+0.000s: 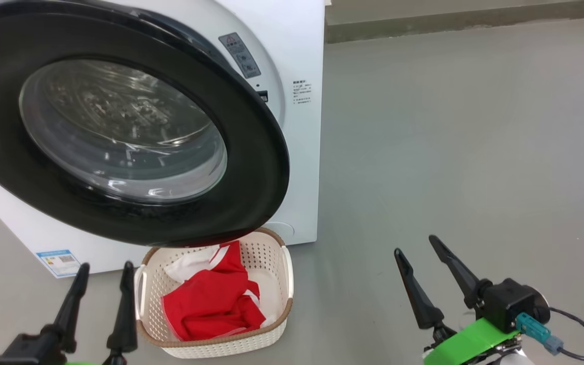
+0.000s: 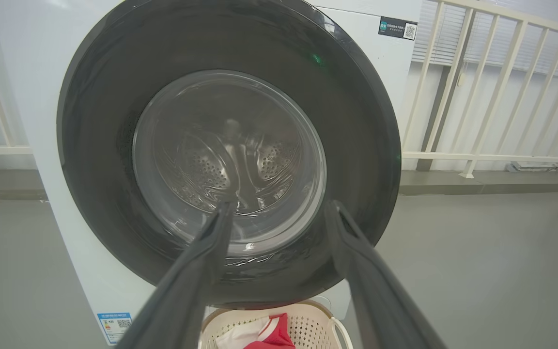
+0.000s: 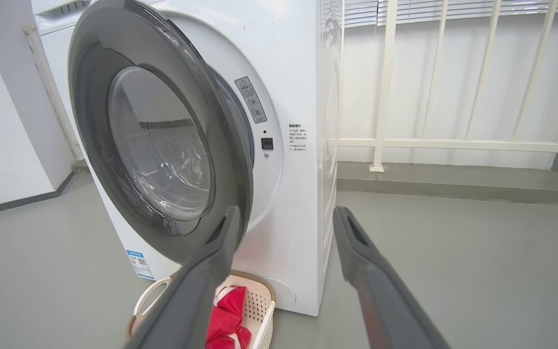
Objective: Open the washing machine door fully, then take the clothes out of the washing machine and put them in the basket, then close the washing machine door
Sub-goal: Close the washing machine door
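Nearest the head camera, the left gripper rises from the lower left corner. Its jaws are spread wide with nothing between them, and its two long dark fingers point up toward the washer. At the lower right, the right gripper stands the same way, jaws released and empty over the bare grey floor. Its wrist carries a bright green band and a small teal plug.

Just beside the left gripper's inner finger sits the small cream-white perforated plastic basket with a brown woven-look rim and side handles. The bright red fabric clothes with white trim lie crumpled inside it and cover most of its bottom.

The basket stands on the floor right in front of the white boxy front-loading washing machine. In the head view its far end is tucked under the lower edge of the door.

The large round washing machine door, with a wide glossy black rim and a bulging clear glass window, hangs ajar. Its right edge stands away from the white front. In the right wrist view that gap exposes a small dark latch socket and a grey warning sticker.

Through the glass in the left wrist view, the perforated steel drum is visible. A small blue label sticker sits at the washer's lower left corner. Beyond the machine runs a cream railing.
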